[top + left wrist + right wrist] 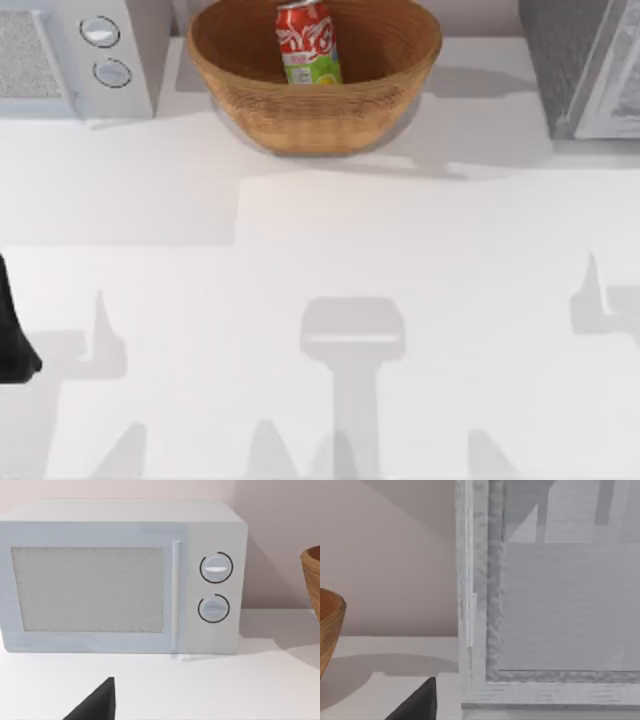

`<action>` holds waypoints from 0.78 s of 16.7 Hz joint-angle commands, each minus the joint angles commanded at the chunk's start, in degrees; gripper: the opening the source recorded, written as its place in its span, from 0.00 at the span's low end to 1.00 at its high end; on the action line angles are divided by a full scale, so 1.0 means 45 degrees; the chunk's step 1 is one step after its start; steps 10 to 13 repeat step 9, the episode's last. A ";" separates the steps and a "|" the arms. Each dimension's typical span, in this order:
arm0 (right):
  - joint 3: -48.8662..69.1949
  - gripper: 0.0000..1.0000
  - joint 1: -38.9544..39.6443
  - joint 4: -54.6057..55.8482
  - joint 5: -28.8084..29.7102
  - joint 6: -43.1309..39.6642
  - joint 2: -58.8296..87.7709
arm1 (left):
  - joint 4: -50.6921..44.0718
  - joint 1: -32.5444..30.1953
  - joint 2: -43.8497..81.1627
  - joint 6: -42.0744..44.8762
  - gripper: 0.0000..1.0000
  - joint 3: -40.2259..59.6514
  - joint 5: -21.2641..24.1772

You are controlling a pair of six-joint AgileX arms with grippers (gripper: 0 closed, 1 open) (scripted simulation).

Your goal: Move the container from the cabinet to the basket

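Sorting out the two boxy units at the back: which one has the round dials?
The white appliance at the table's left, with two round dials beside its mesh door. The cabinet at the right is dark grey speckled, with none visible.

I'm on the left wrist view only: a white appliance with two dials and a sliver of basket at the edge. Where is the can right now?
Observer: The can is inside the basket, leaning against its ribbed inner wall, seen from the top view.
Operator: Where's the cabinet?
Observer: The cabinet stands at the table's back right corner in the top view, to the right of the basket.
Operator: What does the right wrist camera face?
Observer: It looks at the cabinet's white-framed door panel from close by, with the basket's rim at its edge.
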 joint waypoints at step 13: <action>-0.4463 1.00 -0.0941 0.1112 -0.1029 -0.0011 -0.3752 | 0.0000 0.0000 0.0000 0.0000 1.00 0.0000 0.0000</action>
